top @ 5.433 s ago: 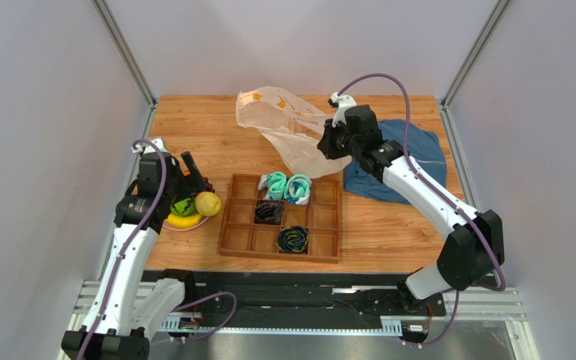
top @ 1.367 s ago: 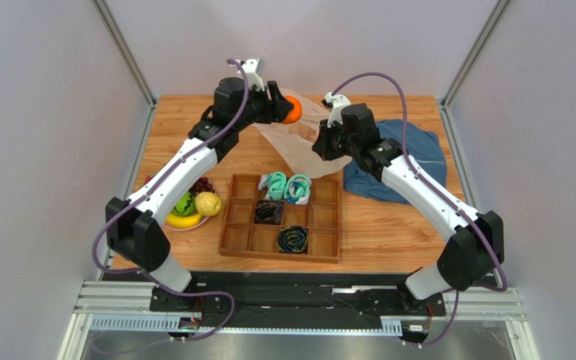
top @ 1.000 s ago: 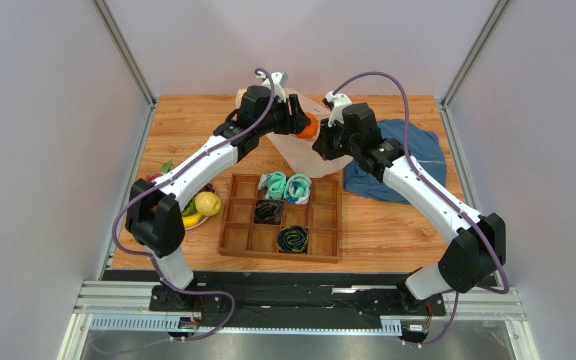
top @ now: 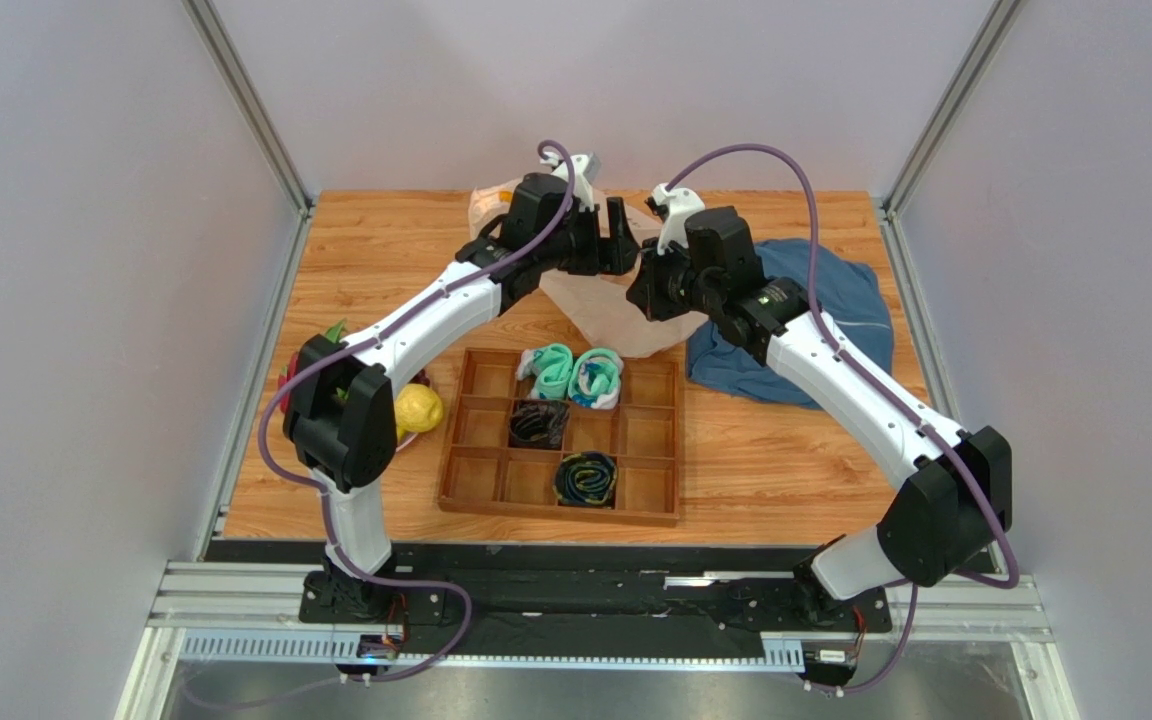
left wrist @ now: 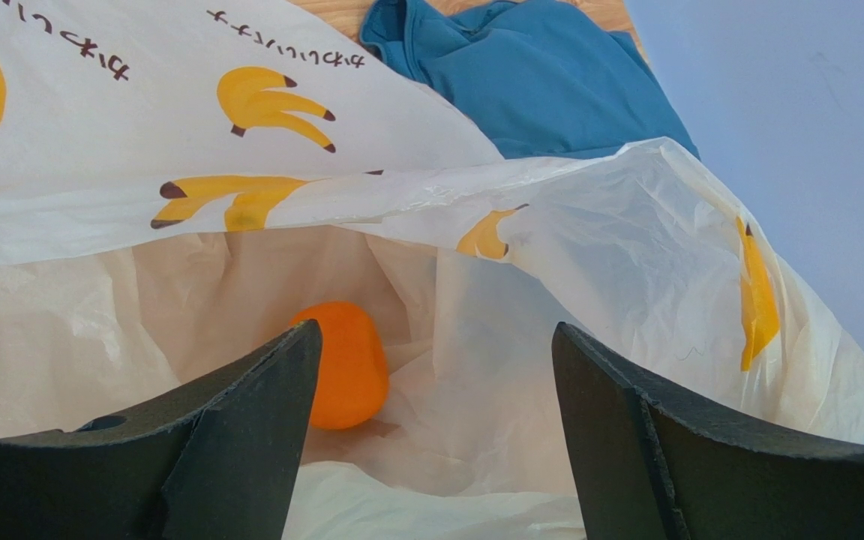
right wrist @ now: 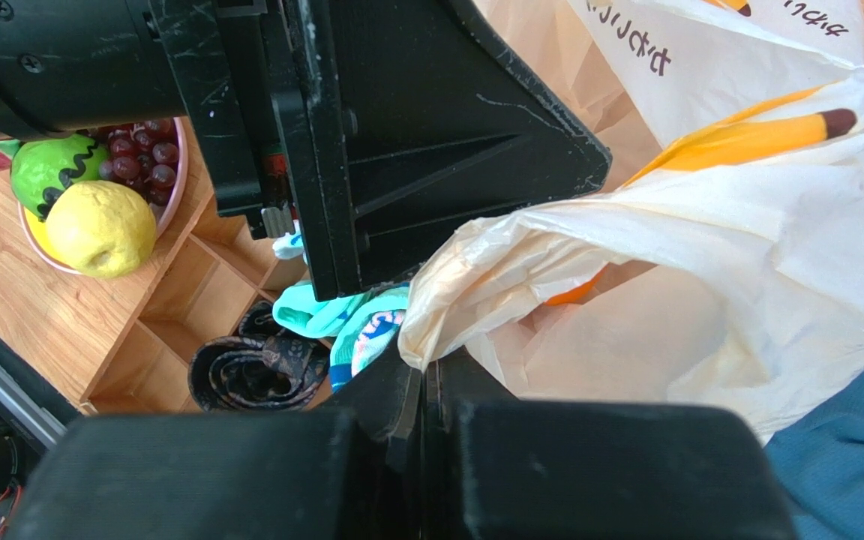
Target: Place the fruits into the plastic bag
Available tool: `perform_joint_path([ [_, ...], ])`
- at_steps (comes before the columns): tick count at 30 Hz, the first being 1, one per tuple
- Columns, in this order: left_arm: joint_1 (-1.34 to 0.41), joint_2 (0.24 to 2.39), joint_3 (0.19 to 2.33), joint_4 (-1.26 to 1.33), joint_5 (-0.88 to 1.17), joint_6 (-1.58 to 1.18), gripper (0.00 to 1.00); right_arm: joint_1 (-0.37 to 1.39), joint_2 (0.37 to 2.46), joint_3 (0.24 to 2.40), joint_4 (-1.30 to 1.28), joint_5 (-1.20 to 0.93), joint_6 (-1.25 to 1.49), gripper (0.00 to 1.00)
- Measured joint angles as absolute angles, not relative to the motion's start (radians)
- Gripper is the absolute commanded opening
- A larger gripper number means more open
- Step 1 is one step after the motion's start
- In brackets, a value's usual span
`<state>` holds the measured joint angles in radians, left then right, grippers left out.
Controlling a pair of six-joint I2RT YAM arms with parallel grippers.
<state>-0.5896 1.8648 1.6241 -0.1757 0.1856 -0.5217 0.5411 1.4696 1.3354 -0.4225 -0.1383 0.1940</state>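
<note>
**Top view:** Two arms meet at the far side of the counter [top: 778,480]. The left pincer [top: 621,240] is at the mouth of the plastic bag [top: 597,318] and the right pincer [top: 642,294] is at its rim. One wooden tray [top: 480,477] holds four rolled socks [top: 585,480], two teal and two dark. One lemon [top: 417,407] shows beside the left arm, which partly hides the rest of the fruit there.

**Left wrist view:** The left pincer [left wrist: 437,338] stands spread and empty, aimed into the plastic bag [left wrist: 628,248]. One orange [left wrist: 343,366] lies inside on the bottom fold. One blue garment [left wrist: 515,68] lies beyond.

**Right wrist view:** The right pincer [right wrist: 423,369] is pressed together on the rim of the plastic bag [right wrist: 684,281], propping the mouth open. One lemon [right wrist: 99,231], one striped melon [right wrist: 48,174] and one bunch of grapes [right wrist: 138,152] share a pink plate [right wrist: 174,186].

The bag's film looks thin, limp and slick, so it is best held by the rim or a handle. The fruits appear light, hard and smooth and are likely to roll, so a grip across the widest part seems safest.
</note>
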Motion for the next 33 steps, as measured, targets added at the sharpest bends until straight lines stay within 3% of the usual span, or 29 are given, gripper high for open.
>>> perform_joint_path([
  [9, -0.59, 1.829, 1.614, -0.171, 0.174, -0.509, 0.84, 0.541, 1.452, 1.335, -0.43, -0.125, 0.194, 0.01],
  [19, -0.559, 1.509, 1.504, -0.146, 0.073, -0.461, 0.86, 0.541, 1.436, 1.335, -0.43, -0.12, 0.194, 0.01],
  [33, -0.235, 1.09, 1.108, -0.364, -0.113, -0.434, 0.88, 0.541, 1.422, 1.325, -0.429, -0.113, 0.195, 0.01],
])
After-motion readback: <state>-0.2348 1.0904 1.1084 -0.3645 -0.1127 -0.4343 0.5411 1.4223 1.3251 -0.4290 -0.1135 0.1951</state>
